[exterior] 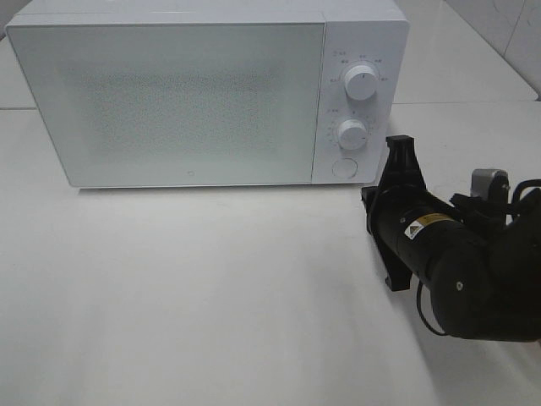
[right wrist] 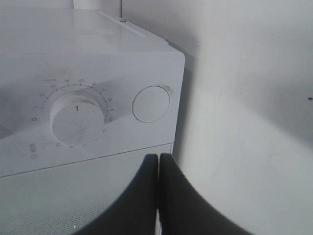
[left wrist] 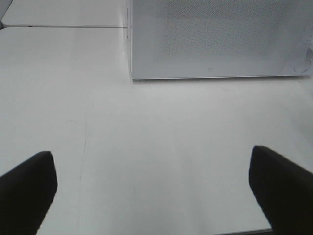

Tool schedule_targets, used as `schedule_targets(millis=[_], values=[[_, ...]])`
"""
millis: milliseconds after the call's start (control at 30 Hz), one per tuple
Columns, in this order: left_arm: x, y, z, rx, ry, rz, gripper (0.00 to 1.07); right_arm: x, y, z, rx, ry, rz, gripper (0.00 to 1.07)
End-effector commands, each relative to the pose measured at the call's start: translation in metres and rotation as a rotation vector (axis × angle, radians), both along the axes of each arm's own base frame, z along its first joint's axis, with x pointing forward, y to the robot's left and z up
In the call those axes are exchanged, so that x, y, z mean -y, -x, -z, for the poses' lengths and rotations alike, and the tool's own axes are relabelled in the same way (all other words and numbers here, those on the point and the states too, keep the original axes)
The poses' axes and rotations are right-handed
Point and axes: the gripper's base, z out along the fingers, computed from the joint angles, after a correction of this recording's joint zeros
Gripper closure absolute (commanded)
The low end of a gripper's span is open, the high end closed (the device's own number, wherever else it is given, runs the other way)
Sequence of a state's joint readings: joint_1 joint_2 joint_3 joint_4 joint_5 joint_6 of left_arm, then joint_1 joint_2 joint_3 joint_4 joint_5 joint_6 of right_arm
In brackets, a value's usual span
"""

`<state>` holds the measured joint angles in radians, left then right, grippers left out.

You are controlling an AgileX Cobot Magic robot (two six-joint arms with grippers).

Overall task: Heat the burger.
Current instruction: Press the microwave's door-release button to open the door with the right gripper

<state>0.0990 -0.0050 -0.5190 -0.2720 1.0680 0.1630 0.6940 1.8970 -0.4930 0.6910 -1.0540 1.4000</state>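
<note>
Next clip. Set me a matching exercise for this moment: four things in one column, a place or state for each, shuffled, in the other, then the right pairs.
Things:
1. left gripper
2. right gripper
3. microwave door
4. round button

Place or state:
A. just below the lower dial
B. jaws wide apart
C. closed flush with the front
D. jaws pressed together

Pairs: 1-B, 2-D, 3-C, 4-A
</note>
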Motion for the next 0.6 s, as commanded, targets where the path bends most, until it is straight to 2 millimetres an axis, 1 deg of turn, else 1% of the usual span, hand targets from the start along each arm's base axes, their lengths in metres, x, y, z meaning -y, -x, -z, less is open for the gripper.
schedule_targets(millis=[33,100,200,267,300,367,400,433,600], values=[[0.000,0.000,0.001,-0.005,0.003,-0.002,0.07,-0.006,-0.007,0.001,0.007,-0.009,-0.006,1.07],[0.000,0.000,0.001,-0.005,0.003,-0.002,0.07,-0.011,-0.014,0.007,0.006,-0.008,-0.004,1.07],[0.000,0.000,0.001,-0.005,0.003,-0.002,0.07,-0.011,-0.017,0.008,0.006,-0.006,-0.004,1.07],[0.000,0.000,0.001,-0.005,0.003,-0.002,0.07,-0.011,-0.031,0.013,-0.004,-0.006,0.003,1.07],[0.000,0.000,0.001,-0.005,0.003,-0.002,0.07,-0.011,-0.031,0.013,-0.004,-0.006,0.003,1.07],[0.000,0.000,0.001,-0.005,0.003,-0.002,0.07,-0.011,-0.041,0.016,-0.005,0.005,0.003,1.07],[0.000,0.000,0.001,-0.005,0.003,-0.002,0.07,-0.011,-0.041,0.016,-0.005,0.005,0.003,1.07],[0.000,0.000,0.001,-0.005,0.003,-0.002,0.07,-0.012,-0.048,0.018,-0.015,0.000,0.000,1.07],[0.000,0.000,0.001,-0.005,0.003,-0.002,0.07,-0.014,-0.059,0.020,-0.017,-0.012,0.015,1.07]])
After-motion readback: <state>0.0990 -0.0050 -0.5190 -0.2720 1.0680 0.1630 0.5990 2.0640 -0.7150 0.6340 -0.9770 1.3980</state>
